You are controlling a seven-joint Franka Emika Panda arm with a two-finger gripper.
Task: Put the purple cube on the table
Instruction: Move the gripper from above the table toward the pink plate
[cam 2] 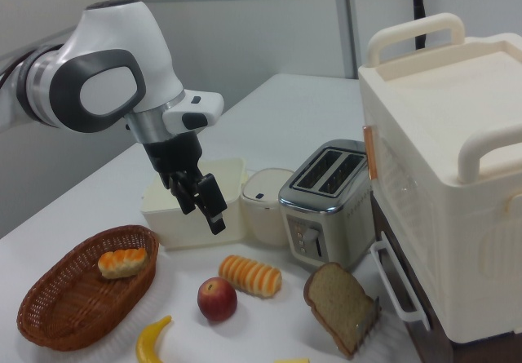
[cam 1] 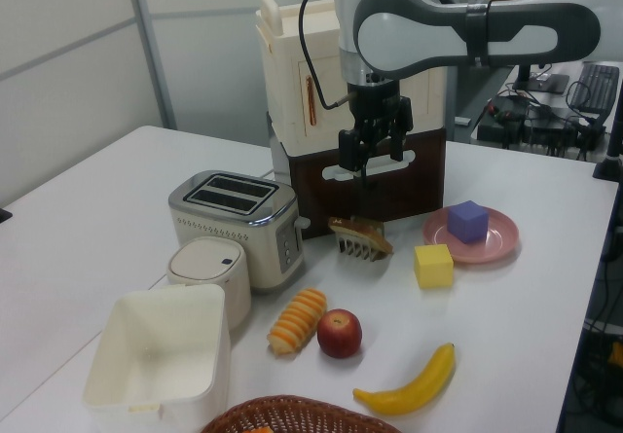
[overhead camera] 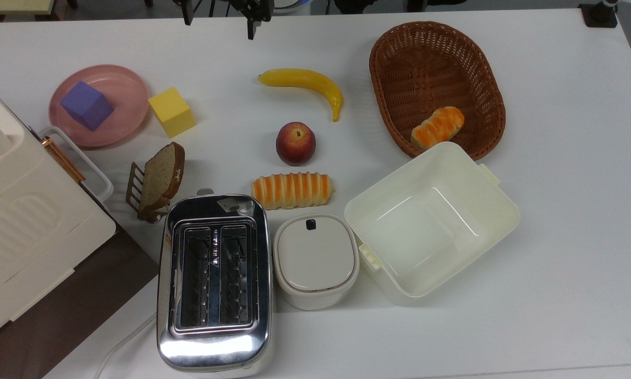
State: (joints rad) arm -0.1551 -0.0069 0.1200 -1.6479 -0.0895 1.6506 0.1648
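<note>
Purple cube [overhead camera: 86, 105] on pink plate [overhead camera: 120, 126], upper left of top view — not yet on table [overhead camera: 558, 210]. Gripper [cam 1: 374, 147] raised, empty, fingers wide apart. Risks: clipping adjacent yellow cube [overhead camera: 171, 111] on descent — or dragging plate when lifting.

Top view straight down on table [overhead camera: 558, 263]; left, right views oblique (opposite ends), sharing toaster [cam 1: 238, 221].

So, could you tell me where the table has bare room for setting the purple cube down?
Bare table lies right of the basket in the top view, and between the pink plate holding the purple cube and the banana. It is crowded around the toaster.
</note>
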